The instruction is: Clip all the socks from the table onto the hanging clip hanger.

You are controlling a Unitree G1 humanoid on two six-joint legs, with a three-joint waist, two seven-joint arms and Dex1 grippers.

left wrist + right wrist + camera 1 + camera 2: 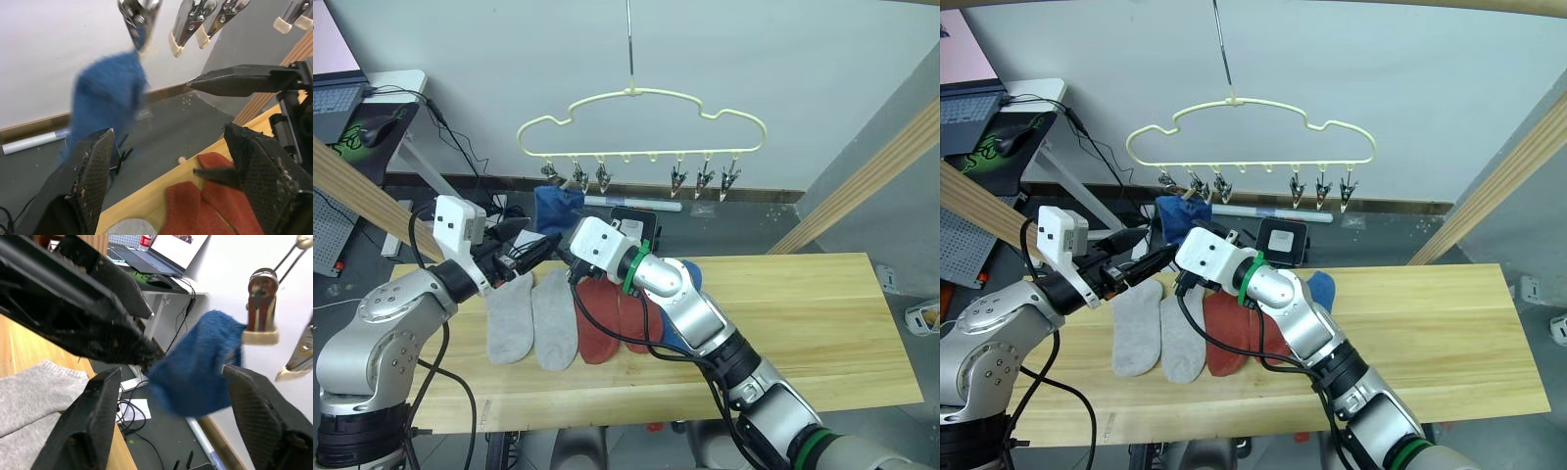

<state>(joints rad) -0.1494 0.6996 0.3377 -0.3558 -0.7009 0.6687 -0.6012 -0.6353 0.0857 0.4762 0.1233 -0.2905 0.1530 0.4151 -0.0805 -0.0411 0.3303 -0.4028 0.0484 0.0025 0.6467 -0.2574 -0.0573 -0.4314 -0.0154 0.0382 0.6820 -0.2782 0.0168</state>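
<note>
Both sets of jaws stand wide open and hold nothing. The left gripper and the right gripper meet nose to nose above the back edge of the counter, just below the hanger's left end. In the left wrist view one padded finger stands well apart from its partner, with the other arm's black fingertips reaching into the gap.

Just past them a blue sock hangs from the leftmost clip, pinched by a small bite of its edge. It droops in a loose bunch, so it looks light and limp: it should fold wherever it is gripped and give no resistance. A hold near the cuff, leaving an edge free for the clip to bite, seems best.

The hanger hangs by its hook from a thin rod and would likely swing under any push. Its other clips hang free of any sock.

On the counter lie two grey socks side by side, two red socks touching them, and a second blue sock peeping out behind the right arm. All are soft knit, flat, not slippery, and easy to pinch at the cuff.

No brand, label or writing can be read on any of them.
</note>
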